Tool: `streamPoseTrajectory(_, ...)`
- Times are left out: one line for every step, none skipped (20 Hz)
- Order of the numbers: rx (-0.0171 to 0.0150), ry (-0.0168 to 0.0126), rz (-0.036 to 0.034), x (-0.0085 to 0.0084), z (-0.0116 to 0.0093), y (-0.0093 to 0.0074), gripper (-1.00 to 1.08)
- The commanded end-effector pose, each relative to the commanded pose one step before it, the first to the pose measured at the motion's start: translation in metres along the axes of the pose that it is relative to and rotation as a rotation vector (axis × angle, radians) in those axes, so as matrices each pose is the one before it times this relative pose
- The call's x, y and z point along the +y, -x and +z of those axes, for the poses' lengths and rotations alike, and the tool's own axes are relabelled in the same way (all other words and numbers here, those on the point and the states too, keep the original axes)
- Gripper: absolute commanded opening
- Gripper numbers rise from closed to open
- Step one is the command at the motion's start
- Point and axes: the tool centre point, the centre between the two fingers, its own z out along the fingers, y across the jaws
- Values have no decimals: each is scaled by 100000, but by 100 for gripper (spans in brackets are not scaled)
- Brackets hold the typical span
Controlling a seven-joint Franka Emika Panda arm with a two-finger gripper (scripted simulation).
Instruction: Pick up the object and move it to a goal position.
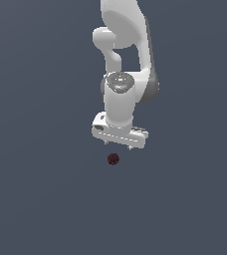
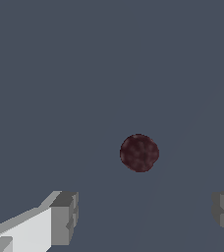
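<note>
- No readable writing or labels.
- Dark red mottled ball [image 1: 113, 159], round, no long axis.
- White claw [image 1: 118, 145] above ball, not touching; fingers [image 2: 64, 218] wide apart.

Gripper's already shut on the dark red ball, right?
No. The gripper is open and the dark red ball lies free of it. The wrist view shows the fingers spread wide with the ball untouched ahead of them.

Far camera faced my arm from front, saw red ball [image 1: 113, 159]. My wrist camera looked down close, saw same ball [image 2: 139, 153].
</note>
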Motion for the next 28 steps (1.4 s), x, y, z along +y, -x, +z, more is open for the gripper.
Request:
streamPoseTrajectory(-497, 105, 7629, 189, 815, -138, 100)
streamPoseTrajectory(-186, 63, 2996, 73, 322, -59, 100)
streamPoseTrajectory(-179, 74, 2995, 73, 322, -61, 100)
streamPoseTrajectory(-172, 85, 2992, 72, 321, -62, 100)
streamPoseTrajectory(-164, 95, 2991, 72, 321, -64, 100)
streamPoseTrajectory(-155, 105, 2989, 71, 321, -66, 100)
streamPoseTrajectory(-146, 115, 2988, 71, 320, -68, 100)
streamPoseTrajectory(-137, 124, 2985, 70, 320, -70, 100)
streamPoseTrajectory(-127, 133, 2983, 69, 319, -71, 100)
streamPoseTrajectory(-116, 139, 2957, 68, 316, -73, 100)
streamPoseTrajectory(-101, 140, 2819, 63, 301, -71, 100)
streamPoseTrajectory(-87, 138, 2665, 59, 285, -69, 100)
streamPoseTrajectory(-74, 135, 2512, 55, 268, -66, 100)
streamPoseTrajectory(-62, 131, 2357, 50, 251, -63, 100)
streamPoseTrajectory(-52, 126, 2205, 47, 235, -61, 100)
streamPoseTrajectory(-42, 120, 2050, 43, 218, -57, 100)
streamPoseTrajectory(-34, 113, 1898, 39, 202, -54, 100)
streamPoseTrajectory(-27, 106, 1746, 36, 186, -50, 100)
streamPoseTrajectory(-21, 98, 1593, 32, 169, -46, 100)
streamPoseTrajectory(-16, 89, 1441, 29, 153, -42, 100)
streamPoseTrajectory(-12, 81, 1288, 25, 137, -38, 100)
streamPoseTrajectory(-9, 72, 1137, 22, 121, -34, 100)
streamPoseTrajectory(-6, 62, 983, 18, 104, -29, 100)
streamPoseTrajectory(-4, 53, 833, 16, 88, -25, 100)
streamPoseTrajectory(-3, 44, 682, 13, 72, -21, 100)
streamPoseTrajectory(-1, 34, 529, 10, 56, -16, 100)
streamPoseTrajectory(-1, 24, 377, 7, 40, -11, 100)
streamPoseTrajectory(0, 15, 229, 5, 24, -8, 100)
